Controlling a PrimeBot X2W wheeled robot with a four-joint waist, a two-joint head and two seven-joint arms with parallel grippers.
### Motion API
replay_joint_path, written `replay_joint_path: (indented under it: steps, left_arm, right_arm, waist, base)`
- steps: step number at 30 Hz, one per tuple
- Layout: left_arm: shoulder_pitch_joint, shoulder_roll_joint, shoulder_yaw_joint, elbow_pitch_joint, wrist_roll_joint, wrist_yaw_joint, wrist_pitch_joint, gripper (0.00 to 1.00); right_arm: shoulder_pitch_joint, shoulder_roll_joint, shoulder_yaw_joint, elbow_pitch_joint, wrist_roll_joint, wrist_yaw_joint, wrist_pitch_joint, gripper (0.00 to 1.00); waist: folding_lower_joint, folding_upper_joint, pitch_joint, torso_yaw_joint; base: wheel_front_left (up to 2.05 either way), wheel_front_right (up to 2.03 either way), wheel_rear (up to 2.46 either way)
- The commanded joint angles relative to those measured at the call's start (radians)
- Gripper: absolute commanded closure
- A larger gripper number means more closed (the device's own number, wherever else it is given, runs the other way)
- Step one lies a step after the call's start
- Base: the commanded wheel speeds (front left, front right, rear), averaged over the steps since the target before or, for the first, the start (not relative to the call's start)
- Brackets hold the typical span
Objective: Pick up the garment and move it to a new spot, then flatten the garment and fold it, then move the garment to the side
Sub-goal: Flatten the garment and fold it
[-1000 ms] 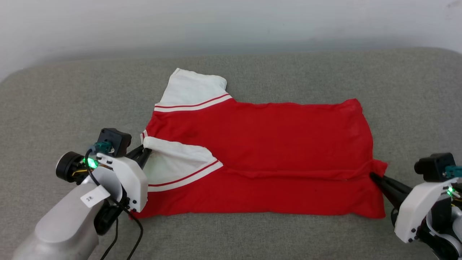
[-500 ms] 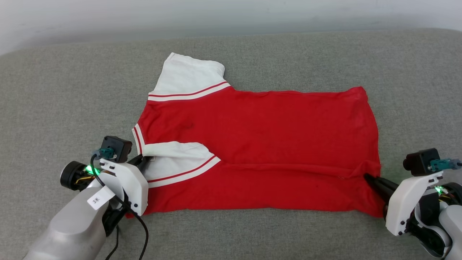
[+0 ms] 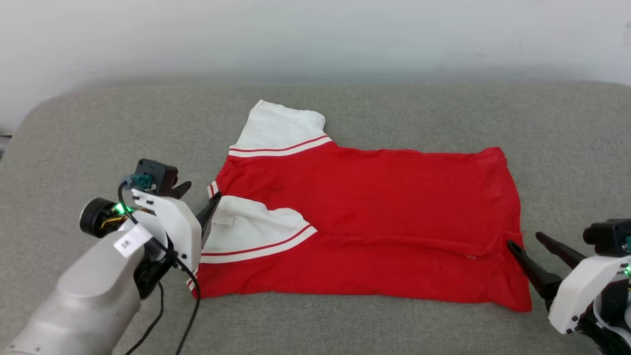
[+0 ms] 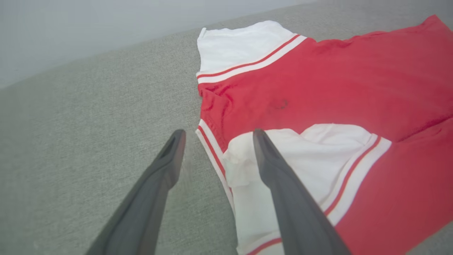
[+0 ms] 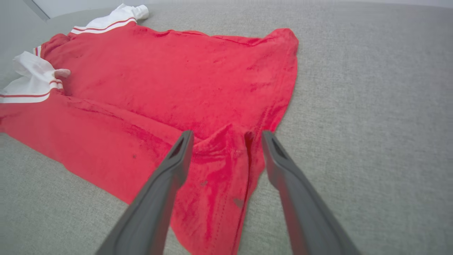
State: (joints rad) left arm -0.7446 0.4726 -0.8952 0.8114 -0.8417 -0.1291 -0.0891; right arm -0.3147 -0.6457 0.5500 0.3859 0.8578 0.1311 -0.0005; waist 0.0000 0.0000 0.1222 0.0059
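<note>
**Three cameras, one shared patch of red**

My head camera looks forward and down from well back, taking in the whole garment (image 3: pixel 374 207) on the grey cushion (image 3: pixel 98 138). My left wrist camera sits low and close, facing along my left gripper (image 4: pixel 218 131) at the sleeve end. My right wrist camera, equally near, faces along my right gripper (image 5: pixel 227 132) across the hem end. All three share the red body.

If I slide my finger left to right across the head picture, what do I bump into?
The dark-fingered left gripper → the red soft-fabric T-shirt with white sleeves → the dark-fingered right gripper.
</note>
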Motion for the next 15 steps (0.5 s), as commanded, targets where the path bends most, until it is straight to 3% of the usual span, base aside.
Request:
replay_joint_path:
  steps: [1,15]
  left_arm:
    - [-0.013,0.01,-0.006,-0.019,-0.014,-0.001,0.027,0.0]
    - [-0.084,0.095,-0.087,-0.198,-0.223,-0.001,0.613,0.0]
  right_arm:
    - [0.018,-0.006,-0.016,-0.016,-0.006,-0.001,-0.007,0.0]
    - [0.121,0.017,-0.13,-0.128,-0.071,-0.001,0.065,0.0]
  waist:
    - [0.0,0.0,-0.018,0.011]
    - [0.0,0.0,-0.056,0.032]
  base:
    - [0.0,0.0,0.0]
    - [0.0,0.0,0.0]
